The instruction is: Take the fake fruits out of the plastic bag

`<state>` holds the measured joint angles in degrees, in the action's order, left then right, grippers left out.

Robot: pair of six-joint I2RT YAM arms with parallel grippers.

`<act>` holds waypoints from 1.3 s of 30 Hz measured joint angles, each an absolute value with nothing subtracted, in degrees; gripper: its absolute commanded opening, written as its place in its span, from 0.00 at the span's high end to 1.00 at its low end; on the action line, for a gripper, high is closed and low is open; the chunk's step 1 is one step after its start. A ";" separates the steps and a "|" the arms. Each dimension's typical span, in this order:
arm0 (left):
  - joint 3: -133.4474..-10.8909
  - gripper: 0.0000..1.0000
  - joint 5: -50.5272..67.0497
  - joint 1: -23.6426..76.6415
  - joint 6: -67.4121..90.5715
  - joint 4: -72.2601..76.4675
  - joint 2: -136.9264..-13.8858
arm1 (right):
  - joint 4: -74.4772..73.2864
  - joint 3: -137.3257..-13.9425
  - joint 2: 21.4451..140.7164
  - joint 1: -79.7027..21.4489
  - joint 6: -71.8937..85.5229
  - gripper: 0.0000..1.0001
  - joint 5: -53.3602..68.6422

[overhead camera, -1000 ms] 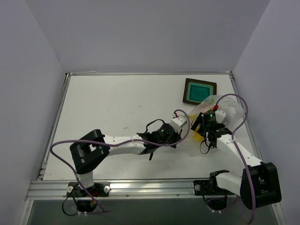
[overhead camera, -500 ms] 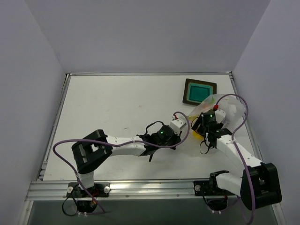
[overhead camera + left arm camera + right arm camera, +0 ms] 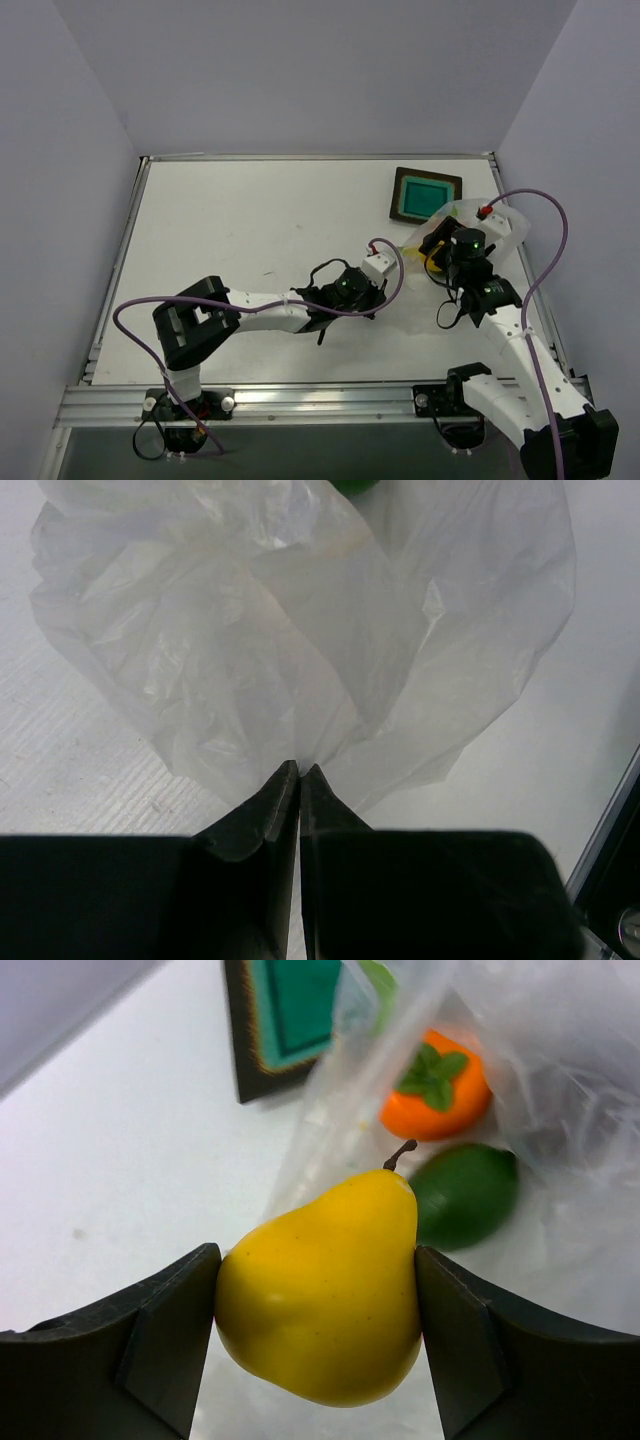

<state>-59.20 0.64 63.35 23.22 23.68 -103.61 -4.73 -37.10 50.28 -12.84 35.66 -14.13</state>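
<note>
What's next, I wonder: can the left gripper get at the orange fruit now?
Probably not: the left gripper is shut on the plastic bag, with the orange fruit seemingly lying inside it.

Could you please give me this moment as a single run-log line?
left end effector: shut on plastic bag | right end effector: shut on yellow fruit | orange fruit, green fruit: in plastic bag

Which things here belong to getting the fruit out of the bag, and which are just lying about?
In the job: plastic bag, yellow pear, orange fruit, green fruit, left tool pinching the bag, right tool gripping the pear.
Lying about: dark tray.
</note>
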 measured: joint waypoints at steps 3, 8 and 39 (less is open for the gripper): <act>-59.20 0.98 0.64 63.35 23.22 23.92 -103.61 | -1.26 -41.28 54.46 -12.84 35.73 0.60 -11.79; -59.18 0.98 0.62 63.35 23.22 24.05 -103.61 | 6.96 -48.14 66.32 -12.84 35.14 0.62 -10.44; -57.17 0.98 -1.96 63.35 22.79 25.61 -103.48 | 12.10 -88.47 120.31 -8.43 19.22 0.09 -17.02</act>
<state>-57.17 -1.96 63.35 22.79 25.61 -103.48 12.10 -88.47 120.31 -8.43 19.22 -17.02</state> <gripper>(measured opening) 0.028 0.920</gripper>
